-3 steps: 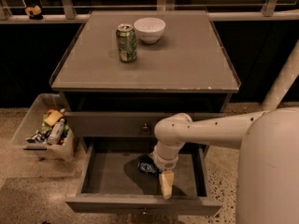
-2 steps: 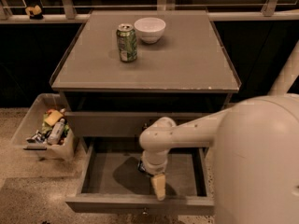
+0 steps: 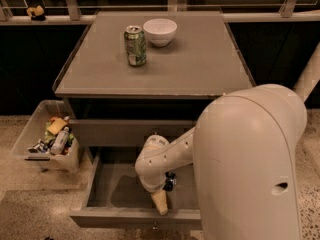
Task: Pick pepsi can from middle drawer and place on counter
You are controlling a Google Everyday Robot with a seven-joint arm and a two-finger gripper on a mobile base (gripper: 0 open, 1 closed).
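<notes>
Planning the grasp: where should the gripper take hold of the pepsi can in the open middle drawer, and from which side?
Probably across the round body of the pepsi can, from above: the middle drawer walls close off its sides. The arm hides most of it, so its pose is unclear. The gripper hangs in the drawer beside it.

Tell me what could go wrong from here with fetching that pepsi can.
The gripper sits low in the middle drawer, with the pepsi can mostly hidden beside the arm, so it might get knocked over. Lifting out, the arm could catch the counter edge above.
</notes>
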